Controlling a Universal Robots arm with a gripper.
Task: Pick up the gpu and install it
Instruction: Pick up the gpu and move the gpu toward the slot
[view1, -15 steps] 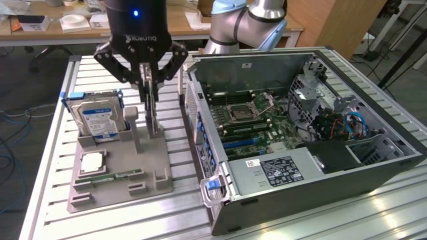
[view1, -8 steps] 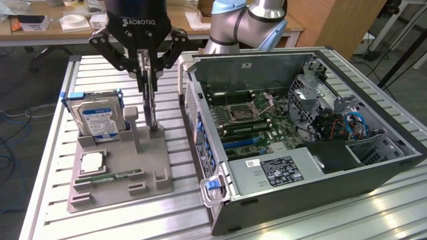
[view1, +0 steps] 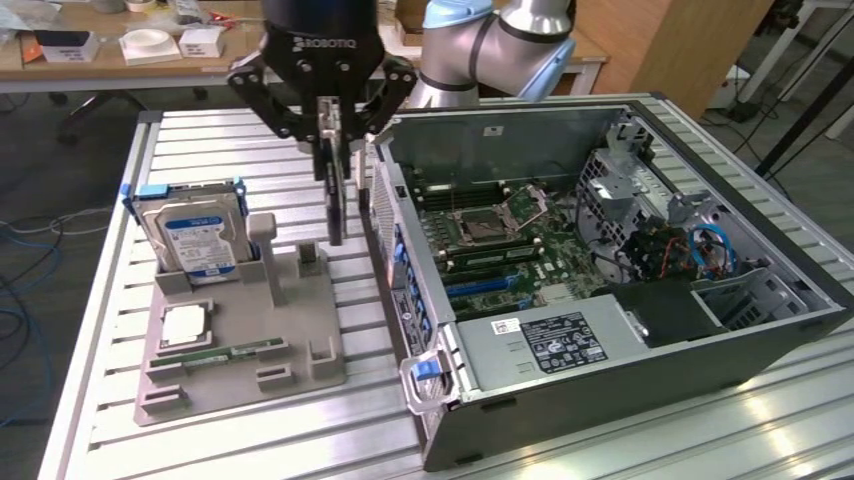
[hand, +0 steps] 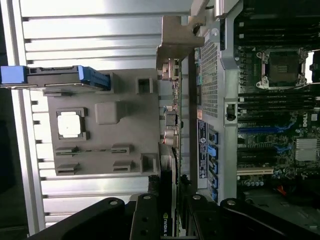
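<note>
The black claw (view1: 342, 150) is half closed on the thin dark gpu card (view1: 335, 215) and holds it upright on its edge over the gap between the grey plastic fixture (view1: 240, 330) and the computer case. In the exterior view the card is at nine o'clock from the open computer case (view1: 601, 390).

The gripper (view1: 342, 165) is matte black, its body stamped ROBOTIQ in white letters. It splits into angular link bars — each hinged on a small silver pin — that taper to slim dark fingers (view1: 328, 125). The arm (view1: 527, 45) is a rounded silver-grey tube with pale blue caps on its joints. In the wrist view the black links carry round, bright pivot heads.
</note>
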